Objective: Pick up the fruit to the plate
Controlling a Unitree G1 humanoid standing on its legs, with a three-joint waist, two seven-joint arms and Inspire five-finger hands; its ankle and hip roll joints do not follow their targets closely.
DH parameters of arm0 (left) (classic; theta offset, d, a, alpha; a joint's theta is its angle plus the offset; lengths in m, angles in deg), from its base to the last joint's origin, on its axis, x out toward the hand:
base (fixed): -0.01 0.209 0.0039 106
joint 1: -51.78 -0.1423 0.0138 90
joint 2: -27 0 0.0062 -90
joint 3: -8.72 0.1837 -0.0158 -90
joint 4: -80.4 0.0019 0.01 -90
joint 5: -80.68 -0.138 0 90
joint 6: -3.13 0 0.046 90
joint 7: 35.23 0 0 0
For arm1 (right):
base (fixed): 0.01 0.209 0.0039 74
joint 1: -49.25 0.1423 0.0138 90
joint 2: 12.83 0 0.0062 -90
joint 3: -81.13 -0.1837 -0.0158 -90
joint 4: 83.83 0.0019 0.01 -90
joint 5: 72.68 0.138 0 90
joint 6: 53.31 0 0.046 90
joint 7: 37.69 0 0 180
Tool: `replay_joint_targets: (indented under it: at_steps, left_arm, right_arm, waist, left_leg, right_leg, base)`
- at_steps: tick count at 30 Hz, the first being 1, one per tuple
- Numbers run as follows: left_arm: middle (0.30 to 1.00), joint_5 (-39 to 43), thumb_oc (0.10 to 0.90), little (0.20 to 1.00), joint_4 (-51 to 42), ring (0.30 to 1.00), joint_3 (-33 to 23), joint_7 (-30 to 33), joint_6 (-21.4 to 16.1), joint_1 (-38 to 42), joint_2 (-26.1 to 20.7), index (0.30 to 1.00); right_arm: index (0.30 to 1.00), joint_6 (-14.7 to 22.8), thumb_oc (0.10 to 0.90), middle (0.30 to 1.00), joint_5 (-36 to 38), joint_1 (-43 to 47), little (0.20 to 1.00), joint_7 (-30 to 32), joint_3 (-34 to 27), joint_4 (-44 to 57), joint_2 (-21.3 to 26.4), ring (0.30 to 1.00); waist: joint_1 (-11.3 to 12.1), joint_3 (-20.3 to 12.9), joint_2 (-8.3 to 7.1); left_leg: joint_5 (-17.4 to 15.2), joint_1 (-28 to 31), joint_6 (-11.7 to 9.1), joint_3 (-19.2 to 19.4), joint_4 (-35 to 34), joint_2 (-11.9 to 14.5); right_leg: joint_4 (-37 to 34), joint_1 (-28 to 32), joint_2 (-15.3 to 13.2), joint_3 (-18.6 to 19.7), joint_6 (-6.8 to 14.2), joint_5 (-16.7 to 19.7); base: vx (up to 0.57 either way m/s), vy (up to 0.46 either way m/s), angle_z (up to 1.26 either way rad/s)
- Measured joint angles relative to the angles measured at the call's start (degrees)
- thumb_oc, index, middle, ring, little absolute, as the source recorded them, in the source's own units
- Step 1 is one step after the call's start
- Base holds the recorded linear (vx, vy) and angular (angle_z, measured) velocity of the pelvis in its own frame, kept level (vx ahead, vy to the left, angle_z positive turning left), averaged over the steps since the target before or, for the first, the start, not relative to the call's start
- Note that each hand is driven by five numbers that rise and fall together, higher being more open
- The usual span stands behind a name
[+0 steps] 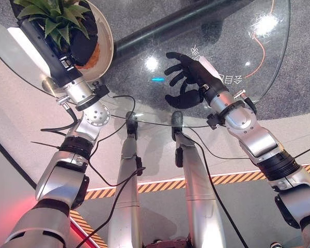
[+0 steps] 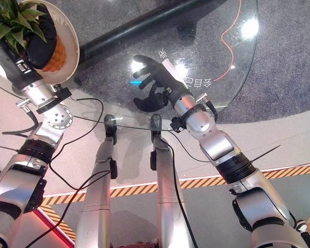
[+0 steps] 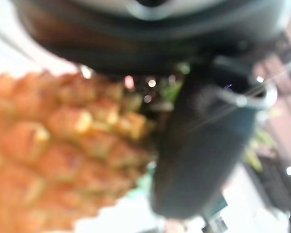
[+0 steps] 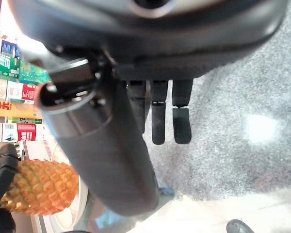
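Pineapple (image 2: 54, 54) over the plate (image 2: 72, 46)!
Your left hand (image 2: 39, 39) grips it at ten o'clock; right hand (image 2: 155, 82), fingers loose, empty above the glass table (image 2: 237, 67).

The left hand (image 2: 41, 44) covers much of the pineapple (image 2: 56, 58), so where its fingers end stays hidden; the leafy crown (image 1: 57, 18) runs off the top edge. The plate (image 1: 106, 49) is cut by that same edge, its near rim hidden behind the arm
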Motion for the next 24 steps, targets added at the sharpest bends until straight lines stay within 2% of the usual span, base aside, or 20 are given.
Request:
replay_joint_targets:
  at_steps: [13, 24]
  left_arm:
    - [0.9, -0.02, 0.8, 0.9, -1.78, 0.9, 0.01, -3.76, 1.88, -4.1, -0.09, 0.9]
    - [0.9, 3.23, 0.8, 0.9, -7.53, 0.9, -0.59, -12.65, 1.84, -13.22, 0.01, 0.9]
  right_arm:
    - [0.9, -0.26, 0.8, 0.9, -0.18, -3.99, 0.9, 0.22, -0.29, 2.37, 0.1, 0.9]
    - [0.9, -0.25, 0.8, 0.9, -2.53, -10.21, 0.9, 0.28, -2.24, 5.24, 0.09, 0.9]
  waist:
    - [0.54, -0.01, 0.02]
    - [2.6, -0.03, 0.06]
  left_leg:
    - [-0.01, 1.79, -0.1, -0.02, -0.39, 0.04]
    - [0.4, 4.76, -0.36, -0.21, -2.29, 0.19]
  right_leg:
    - [0.05, 1.49, 0.05, 0.02, 0.07, -0.06]
    - [-0.19, 3.71, 0.12, -0.13, 0.12, -0.45]
  base:
    - [0.0, 0.0, 0.0]
    - [0.0, -0.03, 0.01]
